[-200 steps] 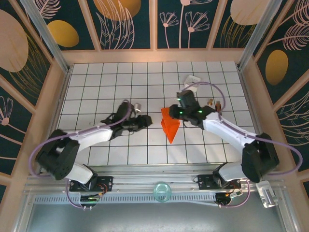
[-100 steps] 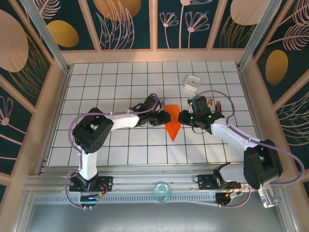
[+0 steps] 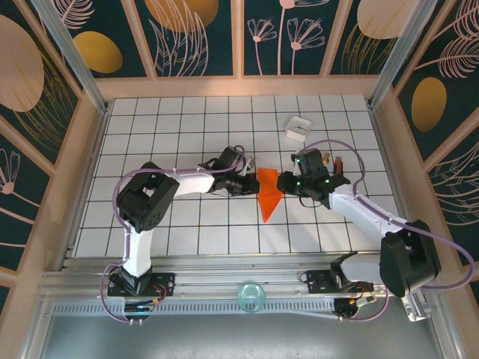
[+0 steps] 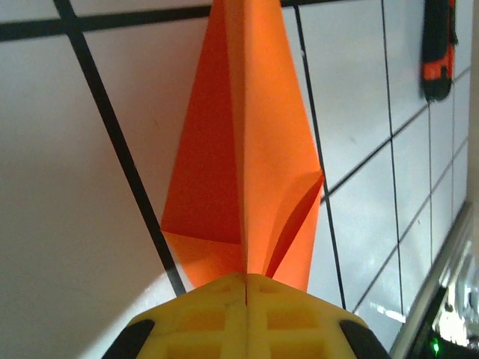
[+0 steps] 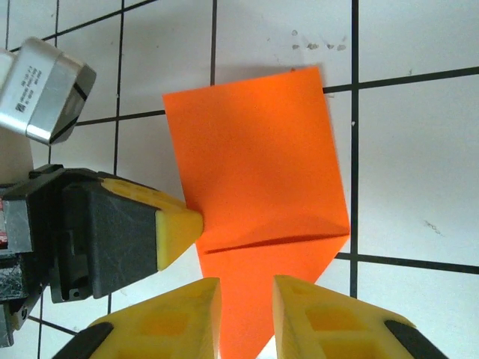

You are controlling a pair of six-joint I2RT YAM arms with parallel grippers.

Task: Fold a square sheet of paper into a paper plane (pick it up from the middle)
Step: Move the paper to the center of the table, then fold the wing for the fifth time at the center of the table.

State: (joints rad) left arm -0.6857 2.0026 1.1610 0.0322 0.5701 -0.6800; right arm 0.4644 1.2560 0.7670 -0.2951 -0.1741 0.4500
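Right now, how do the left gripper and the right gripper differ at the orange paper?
The left gripper has its fingers shut on the side edge of the folded orange paper; the right gripper holds its fingers apart, with paper showing in the gap. The left gripper reaches the paper from the left, the right gripper from the right. Both have yellow fingers.

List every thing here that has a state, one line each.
orange paper: folded into a pointed shape with a centre crease, lying on the table.
left gripper: shut, its tips at the paper's edge; whether they pinch it is unclear.
right gripper: open a little, its fingers by the paper's right side edge.
small white box: resting on the table, apart from both grippers.
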